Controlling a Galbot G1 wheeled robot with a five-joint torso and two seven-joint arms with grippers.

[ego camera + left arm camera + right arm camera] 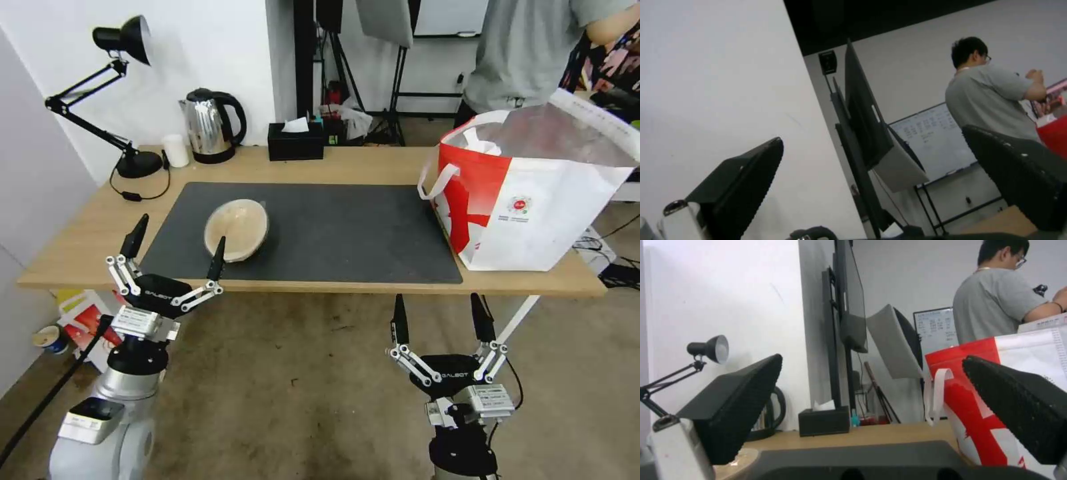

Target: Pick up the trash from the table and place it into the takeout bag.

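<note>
A round tan lidded bowl [237,230], a piece of the trash, lies tipped on its side on the left part of the dark grey mat [347,233] on the table [93,227]. The takeout bag [533,200], white with a red panel and silvery lining, stands open at the table's right end; the right wrist view shows it as well [973,403]. My left gripper [181,228] hangs open at the table's front edge, just left of and in front of the bowl, with nothing between its fingers. My right gripper [437,297] is open and empty, low in front of the table, near the bag.
Along the table's back edge stand a black desk lamp [137,163], a small white cup [175,150], a steel kettle [210,127] and a black tissue box [295,141]. A person in a grey shirt [527,53] stands behind the bag. Clutter lies on the floor at left [50,337].
</note>
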